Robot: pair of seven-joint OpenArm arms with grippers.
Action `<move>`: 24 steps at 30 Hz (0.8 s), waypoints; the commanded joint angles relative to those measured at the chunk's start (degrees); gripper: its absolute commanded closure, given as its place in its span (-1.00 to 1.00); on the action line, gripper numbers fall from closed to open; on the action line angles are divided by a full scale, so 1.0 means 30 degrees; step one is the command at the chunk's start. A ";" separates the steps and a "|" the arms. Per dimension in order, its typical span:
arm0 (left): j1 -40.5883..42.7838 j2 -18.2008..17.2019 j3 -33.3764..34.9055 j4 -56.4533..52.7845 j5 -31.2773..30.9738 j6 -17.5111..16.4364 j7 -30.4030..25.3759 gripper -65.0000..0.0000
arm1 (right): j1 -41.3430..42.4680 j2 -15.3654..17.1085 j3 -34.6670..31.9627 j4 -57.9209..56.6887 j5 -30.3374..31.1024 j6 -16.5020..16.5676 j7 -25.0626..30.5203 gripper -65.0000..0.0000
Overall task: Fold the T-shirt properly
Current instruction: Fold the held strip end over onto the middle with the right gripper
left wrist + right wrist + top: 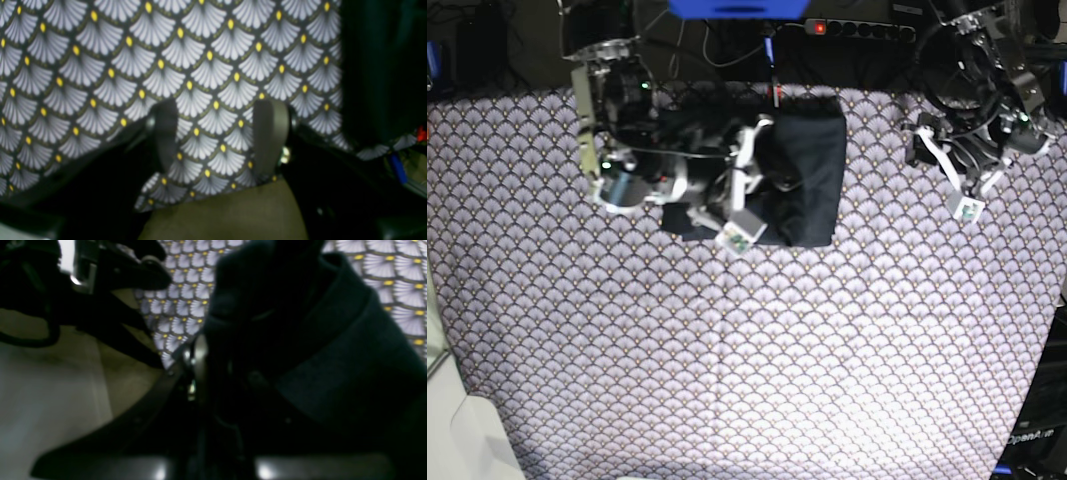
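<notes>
Black fabric of the T-shirt (807,175) is pinched in the closed right gripper (762,180), the folded bulk lying just beyond its fingertips. Well apart, the left gripper (218,133) hangs spread over the scallop-patterned cloth (727,350), holding nothing.

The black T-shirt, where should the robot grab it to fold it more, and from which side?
Probably the free edge of the T-shirt nearest the empty left gripper, coming from that side: it lies flat on the patterned cloth, while the right gripper holds the other side.
</notes>
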 commanded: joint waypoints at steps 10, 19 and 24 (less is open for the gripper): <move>-0.0080 -0.0176 -0.0036 0.0294 -0.0239 -0.0033 -0.0232 -0.09 | 0.1242 -0.0403 -0.1435 -0.1918 0.0600 0.0194 0.1753 1.00; -0.0051 -0.0176 -0.0036 0.0294 -0.0239 -0.0033 -0.0232 -0.09 | 0.1710 -0.0022 -0.1435 -0.2124 0.0600 0.0194 0.1695 1.00; -0.0051 -0.0176 0.0051 0.0294 -0.0239 -0.0033 -0.0232 -0.09 | 0.1623 -0.0022 -0.1230 -0.2153 0.0717 0.0194 0.1666 0.64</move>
